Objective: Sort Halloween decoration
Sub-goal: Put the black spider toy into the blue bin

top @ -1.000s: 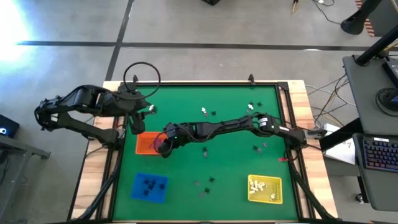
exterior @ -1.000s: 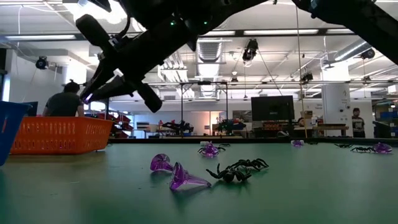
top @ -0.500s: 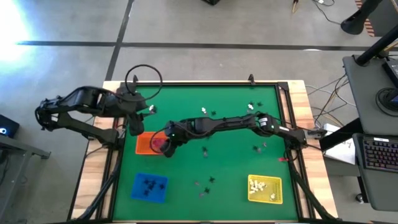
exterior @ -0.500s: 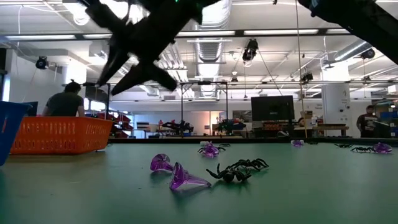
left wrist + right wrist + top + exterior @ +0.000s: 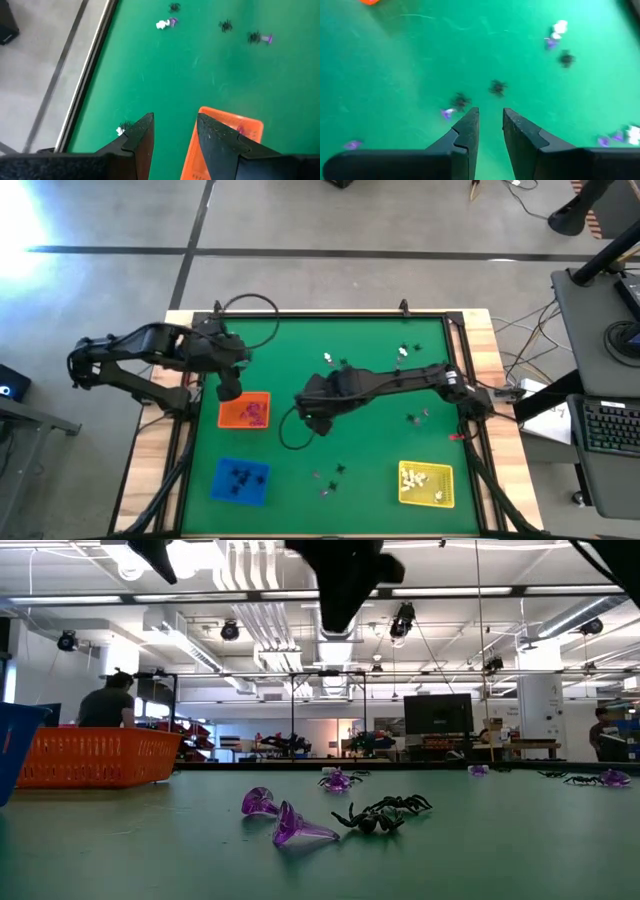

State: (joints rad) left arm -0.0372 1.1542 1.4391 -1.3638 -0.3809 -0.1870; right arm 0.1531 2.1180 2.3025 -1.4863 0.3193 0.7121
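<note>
Tiny Halloween trinkets lie scattered on the green mat: black spiders [image 5: 497, 87], a white piece [image 5: 559, 27] and purple pieces [image 5: 290, 825] beside a black spider [image 5: 385, 812]. My left gripper [image 5: 172, 132] hangs open over the far left corner of the orange tray [image 5: 245, 411], with nothing between its fingers. My right gripper [image 5: 490, 130] points down, open and empty, above the middle of the mat [image 5: 312, 420]. Purple pieces lie in the orange tray, dark ones in the blue tray [image 5: 240, 480] and pale ones in the yellow tray [image 5: 425, 483].
The mat has a raised dark frame [image 5: 455, 370] on a wooden table. More trinkets lie near the far edge [image 5: 330, 360], at the right [image 5: 415, 417] and near the front [image 5: 330, 475]. A cable loop [image 5: 238, 305] lies at the far left corner. A person [image 5: 105, 705] sits in the room beyond.
My right gripper has risen from over the orange tray and swung toward the table's right, tipping from a slant to point steeply down over the middle of the mat. My left gripper has edged down a little toward the orange tray.
</note>
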